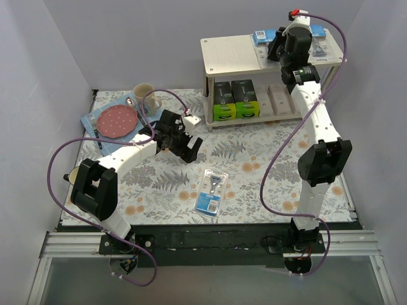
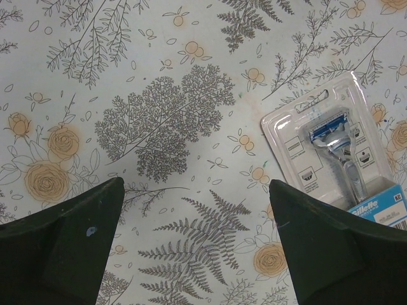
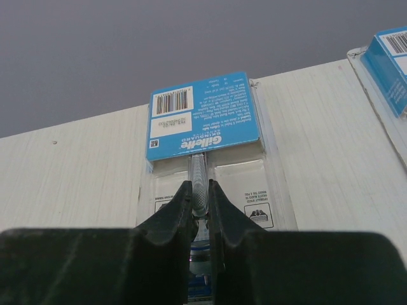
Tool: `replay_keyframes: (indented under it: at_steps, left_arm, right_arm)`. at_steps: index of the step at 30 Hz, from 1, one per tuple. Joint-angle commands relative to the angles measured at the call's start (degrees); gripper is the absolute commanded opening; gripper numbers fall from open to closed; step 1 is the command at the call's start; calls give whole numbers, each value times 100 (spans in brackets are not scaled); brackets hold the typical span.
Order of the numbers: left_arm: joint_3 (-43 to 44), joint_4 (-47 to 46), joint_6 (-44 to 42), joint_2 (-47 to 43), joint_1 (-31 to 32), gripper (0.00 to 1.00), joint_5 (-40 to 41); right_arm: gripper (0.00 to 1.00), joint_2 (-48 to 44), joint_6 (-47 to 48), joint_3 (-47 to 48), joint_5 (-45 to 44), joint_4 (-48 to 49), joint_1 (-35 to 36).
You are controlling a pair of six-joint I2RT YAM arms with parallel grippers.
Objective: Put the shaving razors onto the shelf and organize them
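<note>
The blister pack (image 3: 203,121) is blue-carded, the tablecloth (image 2: 159,76) fern-printed.

Floral table (image 1: 254,162): shelf (image 1: 232,51), blister pack (image 1: 210,192)

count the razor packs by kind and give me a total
blister packs: 3
black-and-green boxes: 2
white boxes: 2 showing
total: 7

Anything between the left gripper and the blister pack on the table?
No, just bare floral tablecloth between left gripper and blister pack, seen in the top view.
</note>
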State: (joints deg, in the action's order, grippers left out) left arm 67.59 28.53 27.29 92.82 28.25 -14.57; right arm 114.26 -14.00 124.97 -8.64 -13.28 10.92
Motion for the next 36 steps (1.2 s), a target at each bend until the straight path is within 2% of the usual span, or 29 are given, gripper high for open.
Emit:
replay_keyframes:
  at_steps: [1, 5, 9, 12, 14, 18, 21, 22, 23, 24, 25, 26, 27, 28, 30, 31, 33, 34, 36]
  left_arm:
    - [-71, -85, -13, -475, 23, 98, -11]
    - [-27, -94, 39, -528, 23, 98, 6]
    - [131, -24, 478, -650, 31, 98, 33]
    - [61, 135, 962, -756, 267, 98, -230]
    - [-44, 152, 1190, -774, 496, 98, -222]
    - [-193, 82, 1305, -634, 1111, 98, -266]
    - [-229, 29, 1157, -388, 1410, 92, -292]
    - [-229, 12, 965, -352, 1498, 90, -327]
    - [-203, -14, 710, -326, 1595, 91, -388]
    - [-142, 46, -75, -247, 1709, 91, -528]
    - [-37, 160, -501, -203, 1710, 92, -886]
    - [43, 414, -905, -168, 1684, 93, -1081]
    - [148, 581, -2049, -167, 1579, 93, -1292]
    - [184, 757, -2548, -176, 1491, 93, -1703]
    - [289, 1266, -3673, -202, 1298, 94, -2013]
    - [333, 1504, -4774, -159, 1271, 94, -2119]
    - [438, 2233, -5818, -54, 1279, 93, -2287]
    - [482, 2375, -6658, 34, 1271, 93, -2296]
    - [500, 2464, -7304, 148, 1279, 92, -2375]
  right_arm:
    - [1, -140, -129, -359, -138, -913, 86]
    - [1, -141, -68, -36, -208, -817, 95]
    - [31, -219, 457, 458, -278, -501, 86]
    - [44, -553, 801, 380, -348, -290, 86]
    - [47, -939, 942, 239, -366, -272, 86]
    - [53, -1826, 1329, -908, -217, -245, 95]
    - [54, -2766, 1724, -1885, 2, 43, 95]
    - [55, -3351, 1847, -2767, 195, 245, 112]
    - [56, -3671, 2205, -3211, 292, 734, 112]
    - [57, -4004, 2348, -3737, 371, 1017, 121]
    - [58, -4573, 2497, -4404, 616, 1185, 121]
    - [59, -4805, 2725, -4654, 775, 1248, 121]
    - [59, -4982, 2797, -4787, 872, 1170, 112]
    - [59, -5227, 2815, -4867, 1152, 1065, 112]
    - [62, -5378, 2832, -4973, 1294, 645, 104]
    - [62, -5475, 2841, -5008, 1330, 529, 121]
    - [62, -5598, 2937, -5157, 1304, 475, 112]
    - [62, -5607, 2964, -5210, 1173, 493, 112]
    - [63, -5564, 2964, -5219, 980, 493, 121]
